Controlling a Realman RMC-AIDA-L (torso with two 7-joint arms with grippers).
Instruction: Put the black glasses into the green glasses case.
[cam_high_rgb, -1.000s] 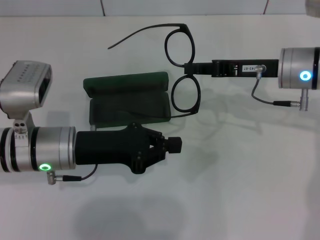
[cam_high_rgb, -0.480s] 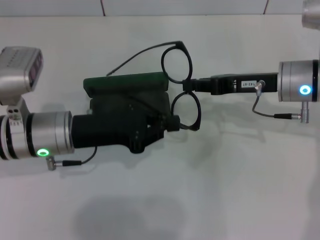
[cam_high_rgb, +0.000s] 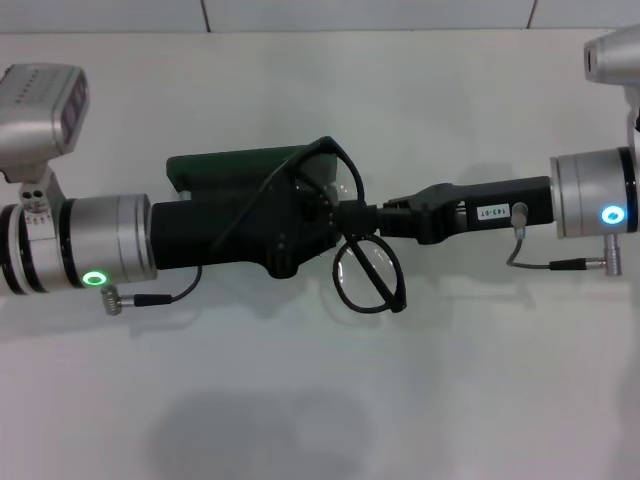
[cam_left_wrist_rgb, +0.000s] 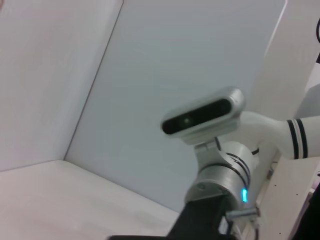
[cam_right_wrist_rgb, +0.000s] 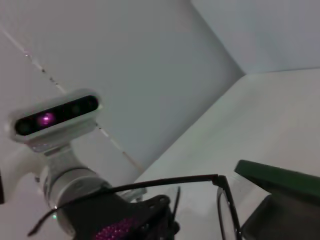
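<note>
At table centre: both arms met over the case, reaching in from opposite sides
Glasses (cam_high_rgb: 365, 262): tilted, bridge at the right gripper's tip; one lens hung off the case's right end, the other lay over it; a temple arched back over the case
Case (cam_high_rgb: 240, 165): open, lid edge showing beyond the left arm; tray mostly hidden under it
Right gripper (cam_high_rgb: 372, 216): fingers pinched together on the glasses at the bridge
Left gripper (cam_high_rgb: 335, 212): over the case, tip just beside the bridge; fingers closed
Key relation: case lay to the right gripper's left, long axis left-right; glasses stood crosswise to it, so a turn looked needed
Nearer arm: left
</note>
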